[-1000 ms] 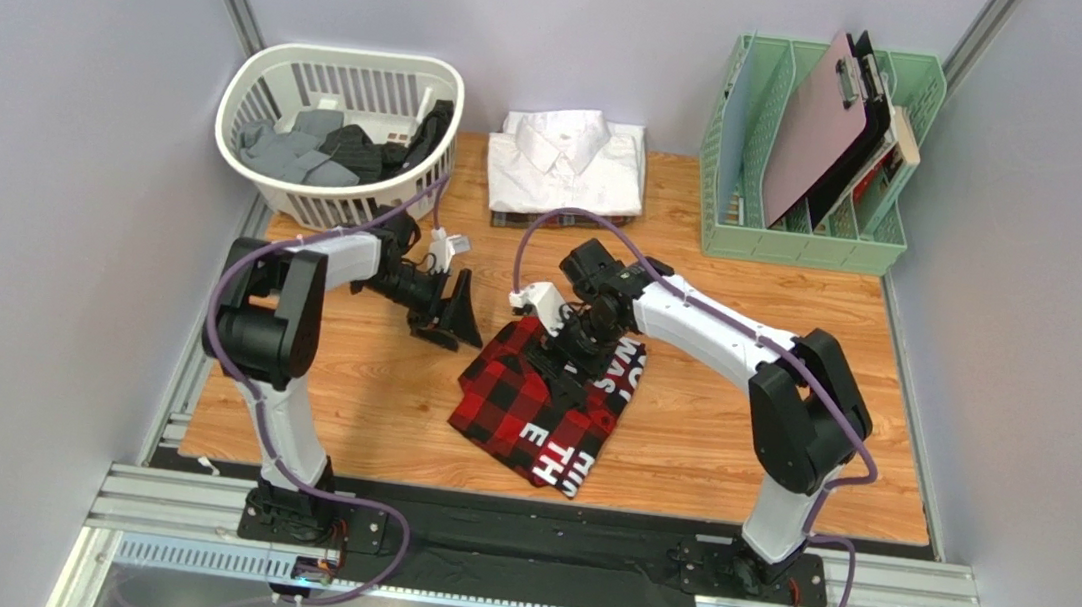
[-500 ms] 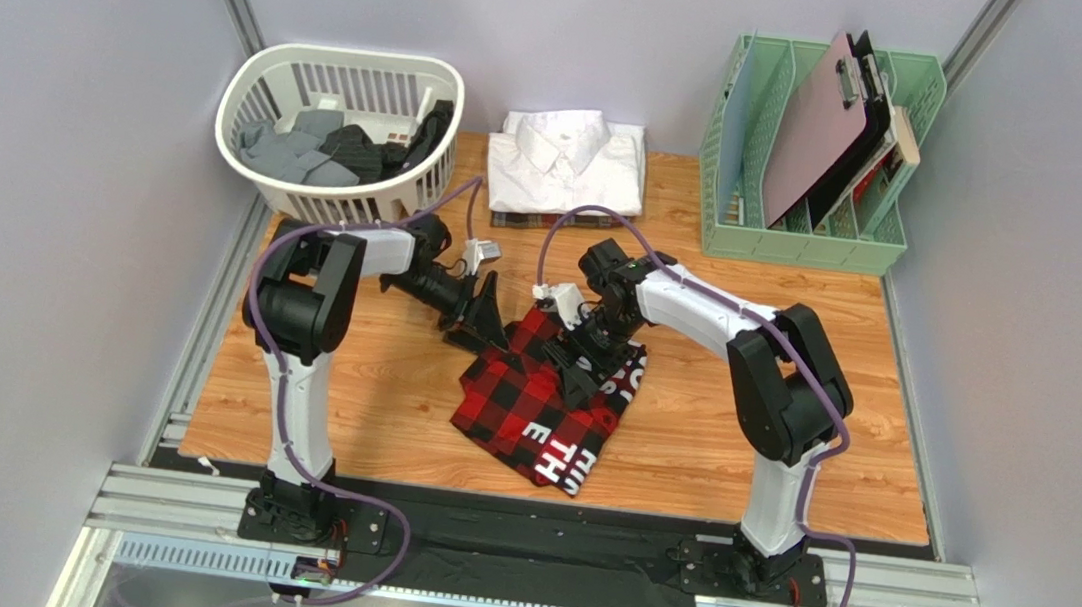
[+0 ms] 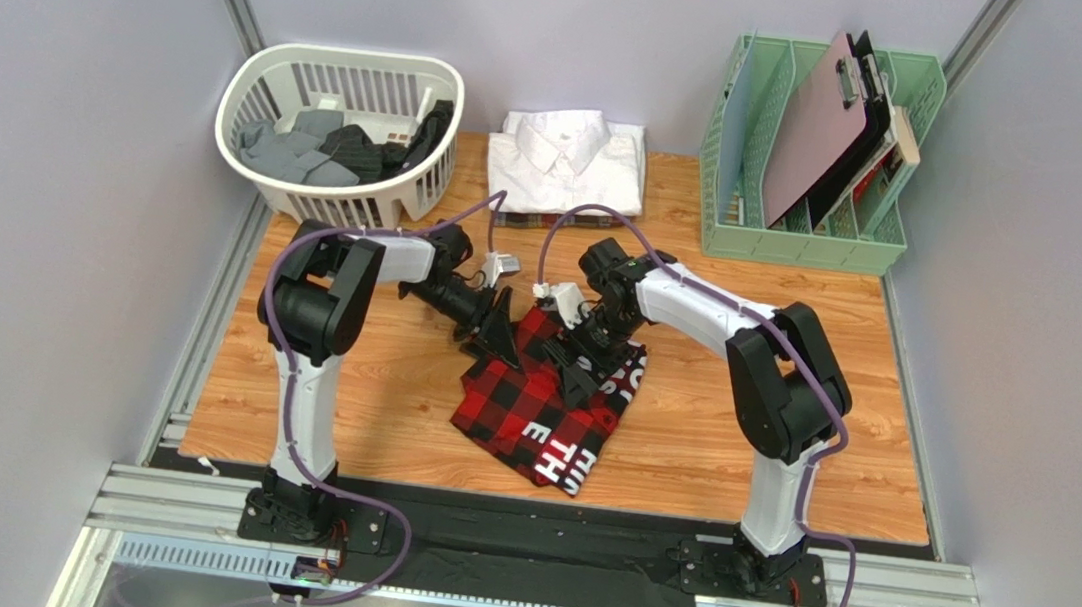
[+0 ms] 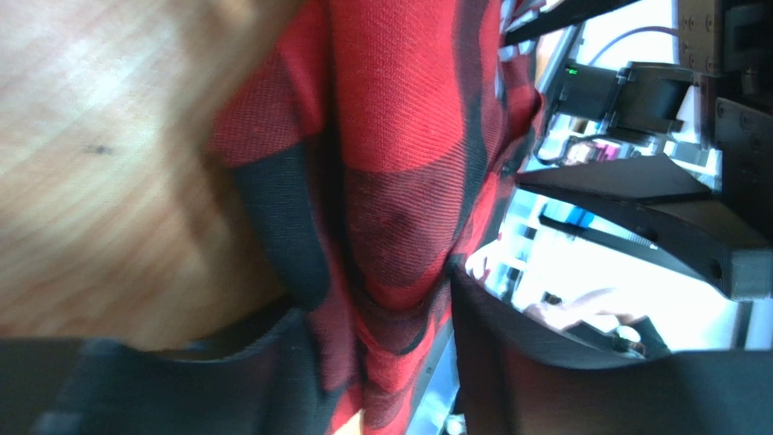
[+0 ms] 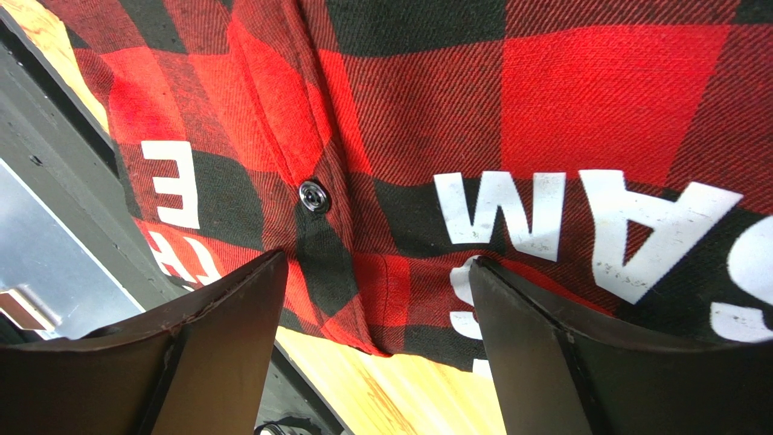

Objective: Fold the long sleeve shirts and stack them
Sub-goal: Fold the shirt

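Left gripper [image 3: 505,336] has reached the red-checked shirt [image 3: 533,412] lettered "TH".

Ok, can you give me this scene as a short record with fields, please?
checked shirt: loosely folded, centre of table
white shirt: folded, at back
basket: back left, dark clothes inside
left end effector: astride checked cloth, grip unclear
right end effector: open, over the checked shirt

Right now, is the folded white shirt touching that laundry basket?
Apart. The top view shows a strip of bare table between the white shirt and the basket.
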Controlling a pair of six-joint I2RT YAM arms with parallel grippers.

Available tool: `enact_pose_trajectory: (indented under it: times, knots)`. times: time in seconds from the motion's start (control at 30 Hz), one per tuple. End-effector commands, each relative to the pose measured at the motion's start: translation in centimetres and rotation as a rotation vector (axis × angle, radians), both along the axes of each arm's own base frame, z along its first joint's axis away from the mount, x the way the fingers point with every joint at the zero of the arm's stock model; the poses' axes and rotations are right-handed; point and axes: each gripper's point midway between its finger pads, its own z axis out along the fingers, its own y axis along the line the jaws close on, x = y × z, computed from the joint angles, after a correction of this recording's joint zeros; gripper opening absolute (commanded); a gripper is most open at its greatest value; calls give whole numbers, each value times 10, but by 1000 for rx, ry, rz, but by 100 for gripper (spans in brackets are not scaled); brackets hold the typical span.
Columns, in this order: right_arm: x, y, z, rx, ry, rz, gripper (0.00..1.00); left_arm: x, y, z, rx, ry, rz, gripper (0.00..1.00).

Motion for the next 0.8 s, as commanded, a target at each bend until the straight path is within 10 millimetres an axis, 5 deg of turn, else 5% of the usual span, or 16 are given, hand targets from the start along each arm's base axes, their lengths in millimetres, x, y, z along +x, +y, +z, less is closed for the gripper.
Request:
enact_pose_trajectory:
  times: [0.0,0.03,0.1,0.13,0.43,0.47,0.6,0.7,0.77]
  knots:
    - [10,0,-7,-7,-10,-20,82,16,2,-11,50,-99,9,48]
    - [11,1,-6,1,-5,-28,83,19,2,-9,55,-111,11,43]
    - [17,-4,1,15,-4,-66,83,32,4,1,84,-179,7,5]
    - [16,-5,6,34,14,-80,84,30,7,7,104,-176,-3,0]
    - [40,-77,50,174,58,-359,86,86,60,102,441,-597,-169,0]
    - [42,-87,53,180,58,-394,86,108,61,136,461,-730,-170,0]
    - [40,-108,62,191,41,-444,87,146,87,211,713,-1040,-202,0]
    - [37,-116,66,198,40,-463,87,153,84,235,881,-1212,-313,0]
    - [36,-121,65,198,44,-478,87,143,75,219,960,-1226,-423,0]
